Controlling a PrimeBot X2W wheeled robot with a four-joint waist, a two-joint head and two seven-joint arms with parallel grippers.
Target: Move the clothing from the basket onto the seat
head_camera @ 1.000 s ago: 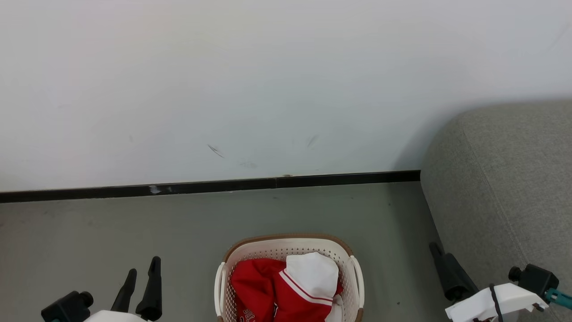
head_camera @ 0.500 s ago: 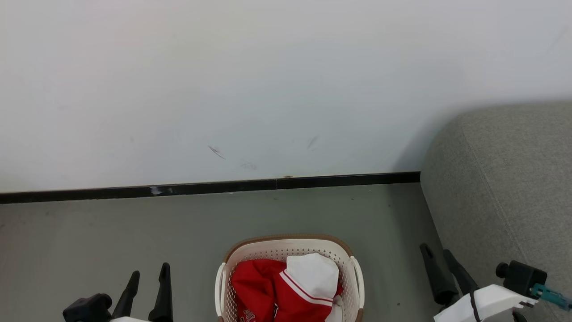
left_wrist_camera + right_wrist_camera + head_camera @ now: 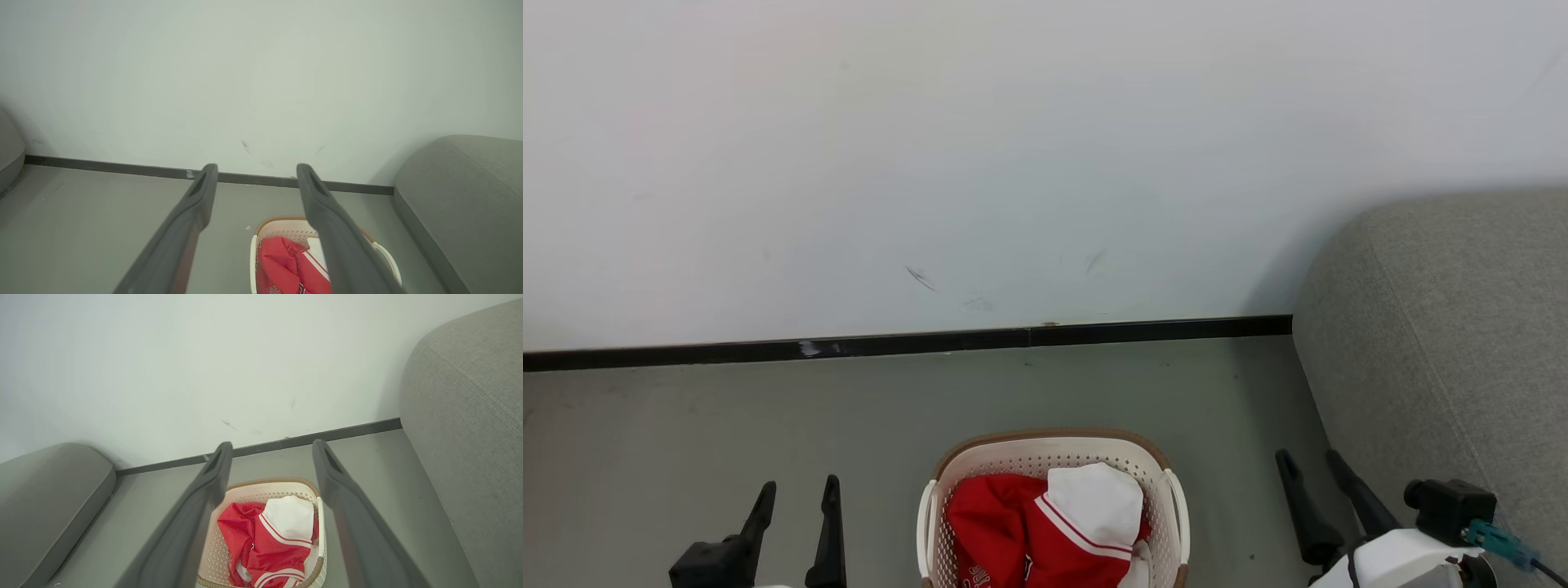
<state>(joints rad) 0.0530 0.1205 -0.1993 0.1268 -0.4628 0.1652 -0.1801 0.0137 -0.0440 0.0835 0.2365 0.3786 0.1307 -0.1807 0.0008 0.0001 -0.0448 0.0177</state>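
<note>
Head view first: the cream laundry basket (image 3: 1021, 459) stands on the grey floor (image 3: 768, 408), a little way out from the black skirting board (image 3: 931, 341). All the clothing is inside it. A red jersey (image 3: 988, 518) is crumpled on the basket's left side, a red garment with white stripes (image 3: 1070, 551) lies on its right side, and a white cloth (image 3: 1094, 498) is heaped on top toward the far rim. Nothing has reached the grey sofa (image 3: 1445, 327), which stands just to the right of the basket, with a strip of bare floor between them. That closeness looks deliberate, since it makes for a short carry from the basket to the seat.

The left gripper (image 3: 799, 486) hangs to the left of the basket and the right gripper (image 3: 1308, 457) to its right, between the basket and the sofa. Both are clear of the rim. Each has its 2 dark fingers spread with nothing between them, which the wrist views confirm. The right wrist view looks at a slant onto the clothes through that gap. I judge the arms are bracketing the basket so that either can drop in for a first grab. The white cloth on top is the easiest catch.

Compared with 1 second ago, the basket and its clothes have not stirred. Both arms have drifted inward toward the basket. The left fingers have stayed wide open. The right gripper showed mostly 1 finger then and now shows both, side by side.
</note>
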